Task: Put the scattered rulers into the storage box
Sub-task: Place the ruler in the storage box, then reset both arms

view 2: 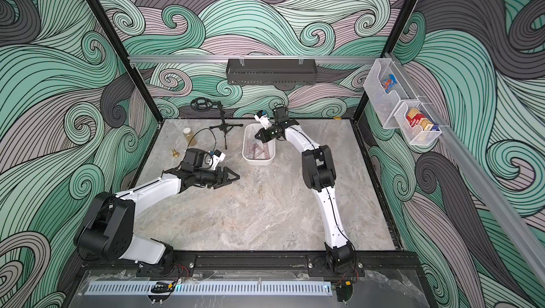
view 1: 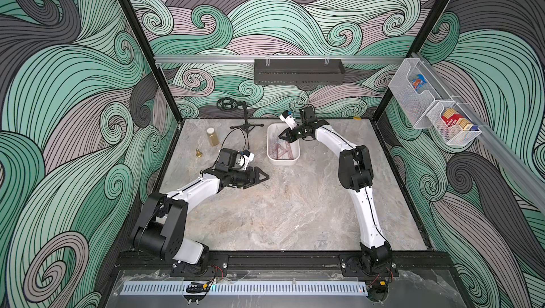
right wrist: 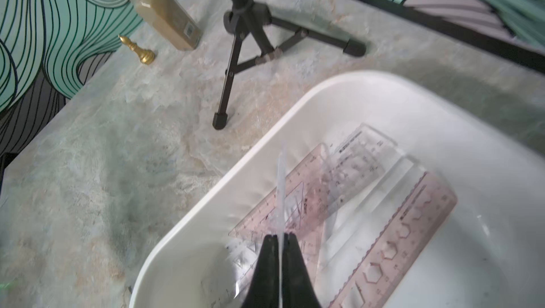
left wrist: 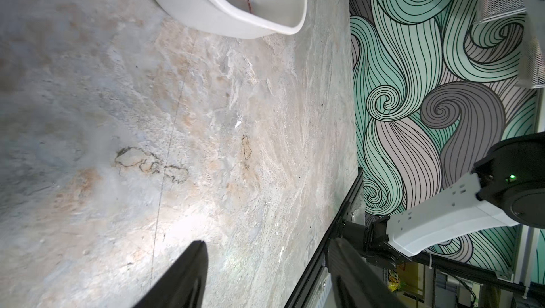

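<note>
The right gripper [right wrist: 280, 236] hangs over the storage box [right wrist: 324, 85]. Its jaws are pressed together on a thin clear ruler [right wrist: 280, 179], held edge-on and projecting ahead of the fingertips above the box floor. Below it the other rulers [right wrist: 407, 232] lie flat in the box and overlap: a pinkish straight one, a pinkish set square and a clear piece.

The step in hand, as I read it, is releasing the clear ruler into the box.

1. Lower the ruler until its free end is near the stack. Dropped from height, so light a piece may bounce or glide over the low wall.
2. Align its length with the long side of the box. Laid crosswise, it would likely bridge the rim.
3. Open the jaws fully, then lift straight up. Smooth plastic may cling to a pad.

The left gripper [view 1: 261, 178] hangs over bare table [view 1: 295, 209], well apart from the box, with its jaws apart and empty. It needs no move.

The bottle [right wrist: 165, 14], the small gold figure [right wrist: 138, 50] and the tripod [right wrist: 244, 26] stand outside the box.

No other ruler shows on the table in either top view, though clear plastic would be hard to spot there.
</note>
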`<state>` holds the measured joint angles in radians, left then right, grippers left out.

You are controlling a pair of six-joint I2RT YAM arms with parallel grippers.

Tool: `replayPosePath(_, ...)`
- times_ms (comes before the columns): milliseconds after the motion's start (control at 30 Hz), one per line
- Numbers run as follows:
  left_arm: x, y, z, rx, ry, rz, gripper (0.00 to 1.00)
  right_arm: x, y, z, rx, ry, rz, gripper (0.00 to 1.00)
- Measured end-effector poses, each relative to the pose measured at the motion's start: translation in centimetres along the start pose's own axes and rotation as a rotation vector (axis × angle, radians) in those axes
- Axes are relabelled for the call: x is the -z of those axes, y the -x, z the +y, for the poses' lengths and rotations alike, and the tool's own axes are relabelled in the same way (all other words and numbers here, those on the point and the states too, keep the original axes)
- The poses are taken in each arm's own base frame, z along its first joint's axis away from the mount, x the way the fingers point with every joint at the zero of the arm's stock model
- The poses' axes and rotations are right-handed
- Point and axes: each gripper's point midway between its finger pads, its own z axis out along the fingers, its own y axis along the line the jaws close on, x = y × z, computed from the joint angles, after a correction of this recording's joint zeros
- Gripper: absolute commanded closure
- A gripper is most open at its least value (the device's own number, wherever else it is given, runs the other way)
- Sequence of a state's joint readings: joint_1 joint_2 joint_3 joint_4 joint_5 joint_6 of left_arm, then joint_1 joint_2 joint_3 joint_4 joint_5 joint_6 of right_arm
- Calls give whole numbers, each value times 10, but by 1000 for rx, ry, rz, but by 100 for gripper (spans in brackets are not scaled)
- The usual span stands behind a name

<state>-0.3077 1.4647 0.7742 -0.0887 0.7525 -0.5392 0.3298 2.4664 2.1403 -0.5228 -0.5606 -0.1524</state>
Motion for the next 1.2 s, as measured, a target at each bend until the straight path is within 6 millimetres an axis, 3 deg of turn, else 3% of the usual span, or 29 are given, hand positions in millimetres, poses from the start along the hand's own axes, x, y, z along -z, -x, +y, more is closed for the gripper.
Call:
replayPosePath(233, -3, 0, 8, 16, 17, 3, 31, 1, -8, 8, 9, 37, 31, 95)
replayPosePath(400, -6, -1, 13, 29, 27, 13, 30, -2, -8, 4, 3, 30, 42, 67)
replayPosePath(600, -5, 1, 13, 27, 26, 5, 29, -13, -15, -13, -20, -8, 63, 54)
replayPosePath(767, -2, 5, 18, 34, 37, -10, 25, -4, 5, -20, -10, -55, 26, 41)
replayPosePath(900, 1, 11, 28, 15, 91, -41, 12, 13, 34, -17, 19, -88, -37, 36)
replayPosePath(1033, 18, 29, 36, -40, 227, -145, 1, 42, 47, -4, -3, -173, -67, 34)
replayPosePath(1133, 52, 59, 30, -106, 337, -344, 1, 80, 32, 24, -37, -271, -126, 28)
replayPosePath(1200, 79, 75, 26, -151, 393, -509, 1, 117, 7, 49, -47, -348, -219, 17)
